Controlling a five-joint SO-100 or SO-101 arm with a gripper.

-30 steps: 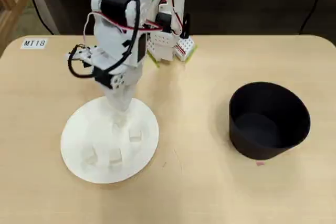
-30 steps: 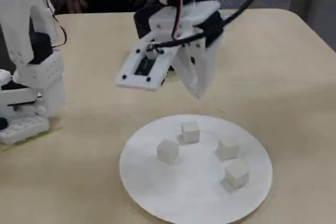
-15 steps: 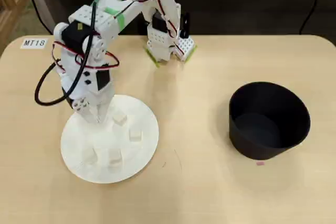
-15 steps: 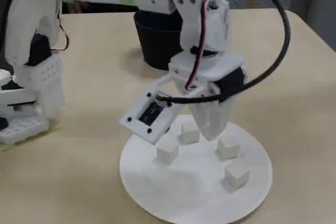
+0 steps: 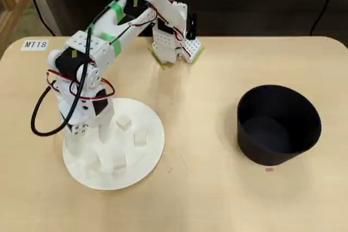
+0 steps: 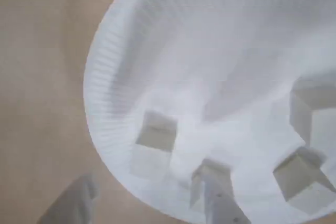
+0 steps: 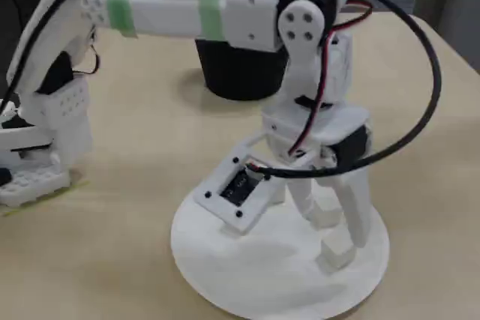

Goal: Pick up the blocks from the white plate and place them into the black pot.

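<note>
The white plate (image 5: 147, 158) lies at the table's front left in the overhead view. Several small pale cubes sit on it: one block (image 5: 124, 123) toward the back, one (image 5: 140, 138) at the right, two (image 5: 118, 161) near the front. My gripper (image 5: 98, 138) hangs open and empty low over the plate's left part. In the wrist view the gripper (image 6: 147, 203) has its fingers (image 6: 220, 203) wide apart, with one block (image 6: 156, 131) ahead between them and another beside the right finger. The black pot (image 5: 278, 125) stands empty at the right.
The arm's base (image 5: 174, 42) is clamped at the table's back edge. A label (image 5: 36, 44) is stuck at the back left corner. A black cable (image 5: 41, 107) loops off the arm to the left of the plate. In the fixed view the pot (image 7: 240, 73) stands behind the arm.
</note>
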